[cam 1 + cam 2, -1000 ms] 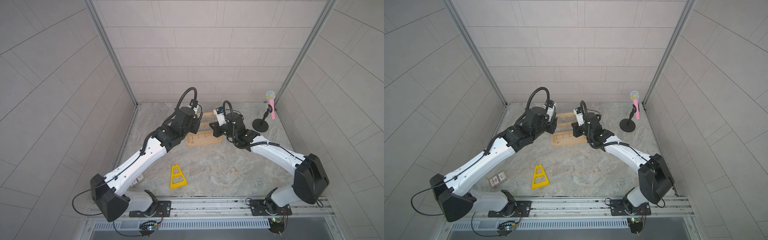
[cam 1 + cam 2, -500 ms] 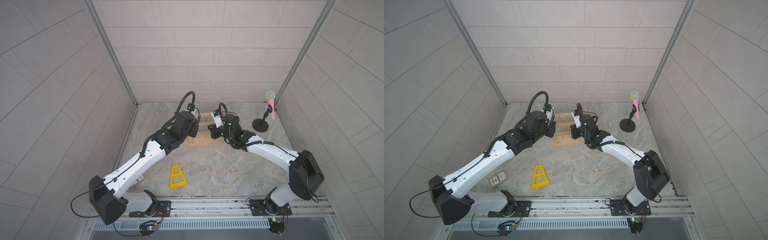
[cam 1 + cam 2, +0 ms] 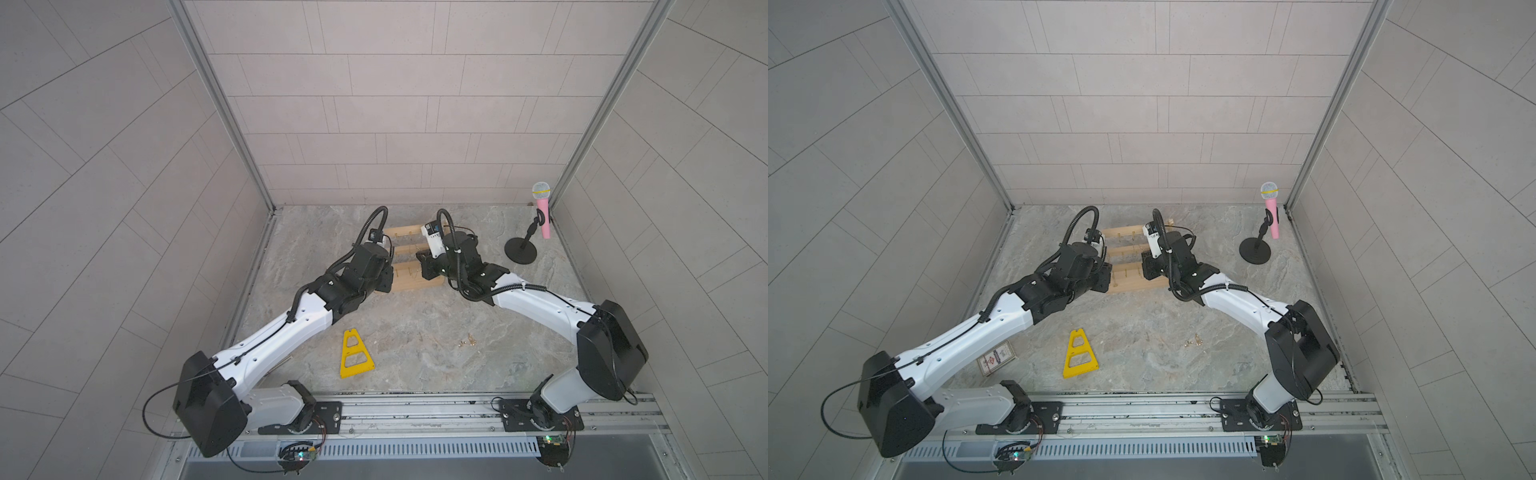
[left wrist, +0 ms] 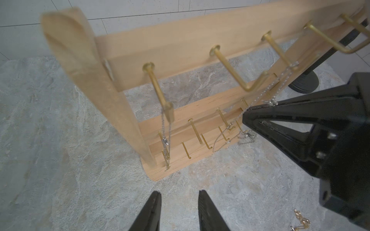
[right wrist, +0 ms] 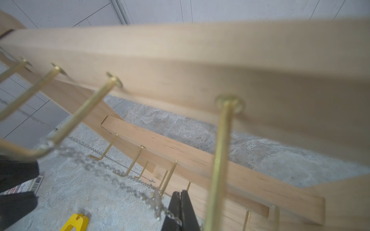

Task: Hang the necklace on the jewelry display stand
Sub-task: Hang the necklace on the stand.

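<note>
The jewelry display stand (image 3: 411,284) (image 3: 1129,282) is a pale wooden rack with brass hooks, standing mid-table between both arms. A thin silver necklace (image 5: 112,172) (image 4: 266,90) is looped over a hook on the top bar (image 4: 200,40) and runs down to my right gripper (image 5: 181,193) (image 4: 245,118), which is shut on the chain in front of the rack. My left gripper (image 4: 179,195) hovers low before the rack's left end, open and empty. In both top views the wrists hide the jaws.
A second silver chain (image 4: 166,128) hangs from the top bar's end hook. A gold chain (image 4: 300,220) (image 3: 469,341) lies on the marble floor. The flat yellow triangular frame (image 3: 355,355), a card box (image 3: 995,358) and the pink microphone stand (image 3: 521,249) are nearby.
The right wrist has shifted a little left along the rack with the chain still in its jaws. The left wrist has drawn back and down from the rack's left end.
</note>
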`<state>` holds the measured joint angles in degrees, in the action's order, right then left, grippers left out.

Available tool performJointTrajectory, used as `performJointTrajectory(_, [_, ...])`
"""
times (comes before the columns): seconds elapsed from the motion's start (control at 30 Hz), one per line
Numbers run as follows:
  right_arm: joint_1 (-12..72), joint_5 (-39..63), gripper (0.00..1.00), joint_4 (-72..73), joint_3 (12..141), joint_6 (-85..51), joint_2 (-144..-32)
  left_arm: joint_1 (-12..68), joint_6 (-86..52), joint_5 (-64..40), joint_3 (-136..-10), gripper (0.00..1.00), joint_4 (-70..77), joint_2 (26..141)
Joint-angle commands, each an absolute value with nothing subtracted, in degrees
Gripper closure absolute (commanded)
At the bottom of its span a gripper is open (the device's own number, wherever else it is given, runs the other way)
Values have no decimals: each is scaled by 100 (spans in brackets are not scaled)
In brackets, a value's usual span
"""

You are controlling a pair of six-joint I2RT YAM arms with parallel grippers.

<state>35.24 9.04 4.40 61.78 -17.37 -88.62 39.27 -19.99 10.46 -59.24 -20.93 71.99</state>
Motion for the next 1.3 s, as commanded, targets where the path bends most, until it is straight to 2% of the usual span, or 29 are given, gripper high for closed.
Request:
performJointTrajectory(0.0, [3568,800,94,418,6073,-1661,-8965,3898,-2344,911,-5745,64,-1684,7214])
performJointTrajectory(0.23, [3578,775,92,441,6025,-1637,-9017,3896,-2478,640,-5607,64,-1284,7338])
performJointTrajectory(0.43, [3586,785,84,467,6005,-1635,-9043,3900,-2448,737,-5631,64,-1300,7229])
performJointTrajectory(0.87, [3649,704,83,313,6038,-1547,-8769,3896,-2404,844,-5619,64,-1415,7101])
performJointTrajectory(1.1, [3683,733,82,139,6012,-1461,-8460,3925,-2777,332,-5410,64,-1232,7154])
performJointTrajectory(1.27, [3678,795,82,23,5930,-1398,-8271,4131,-2994,402,-5133,64,-832,7114])
